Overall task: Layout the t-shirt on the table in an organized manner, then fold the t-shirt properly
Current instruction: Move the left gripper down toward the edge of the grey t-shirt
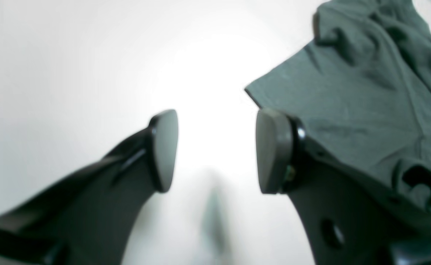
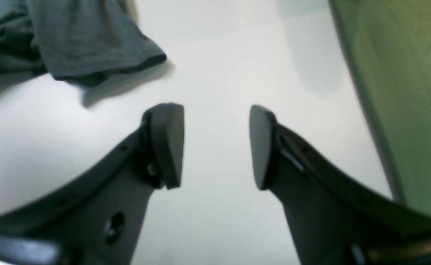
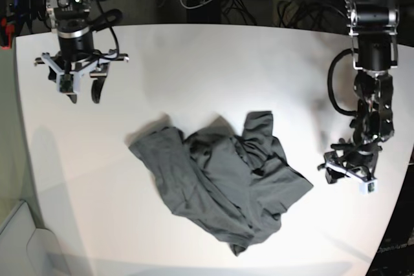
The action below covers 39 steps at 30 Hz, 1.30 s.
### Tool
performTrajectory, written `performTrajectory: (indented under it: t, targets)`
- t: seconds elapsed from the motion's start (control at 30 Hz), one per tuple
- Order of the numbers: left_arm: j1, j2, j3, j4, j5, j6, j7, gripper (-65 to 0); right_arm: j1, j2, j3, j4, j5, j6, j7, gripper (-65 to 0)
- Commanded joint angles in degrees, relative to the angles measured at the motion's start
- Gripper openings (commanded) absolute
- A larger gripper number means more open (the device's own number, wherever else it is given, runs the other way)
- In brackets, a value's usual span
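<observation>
I saw the t-shirt (image 3: 223,185) lying in a crumpled heap near the middle of the bench (image 3: 194,69), a little toward the near edge. It was rumpled and folded over itself, with one sleeve pointing left and another flap sticking up toward the far side at the centre. Nothing was pinning it down and neither arm touched it.

From the left wrist view, the shirt (image 1: 355,84) filled the upper right of the picture, one flat corner of cloth reaching toward the left jaws (image 1: 217,151). Those jaws stood apart with bare white bench between the pads, holding nothing. In the base view that gripper (image 3: 349,176) hung low over the bench just right of the shirt, near the right edge.

From the right wrist view, a hemmed sleeve of the shirt (image 2: 72,40) lay in the upper left, well clear of the right jaws (image 2: 217,145). Those jaws were also spread wide over empty bench and gripped nothing. In the base view the right gripper (image 3: 81,85) sat at the far left corner of the bench, well apart from the shirt. A greenish surface (image 2: 410,92) showed past the bench edge in the right wrist view.
</observation>
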Motion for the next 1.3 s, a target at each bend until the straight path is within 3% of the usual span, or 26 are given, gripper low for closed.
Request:
performTrajectory:
  t: [0.0,0.2,0.47,0.7,1.27]
  targets:
    - [-2.55,-0.17,-0.27,-0.5,0.64,-0.17,-1.46,-32.5,0.34,0.22,0.15,0.89,0.17,-0.38,1.68,-35.1]
    - [-9.05,4.4,-0.45,-7.35,7.32,-0.17,-1.54,-32.5,0.51,0.22,0.06,0.89,0.17,-0.38,1.59,-35.1]
    - [-12.13,9.68,-0.27,-17.64,12.59,-0.17,-9.54,-32.5,0.51,0.22,0.06,0.89,0.17,-0.38,1.59,-35.1]
    - [-12.74,11.09,0.7,-23.0,12.86,-0.17,-15.7,-32.4,0.16,0.22,0.06,0.89,0.17,-0.38,1.59,-35.1]
    - [-11.16,12.14,2.28,-23.53,12.33,0.27,-15.87,-32.5,0.16,0.48,0.06,0.89,0.08,-0.38,1.59,-35.0]
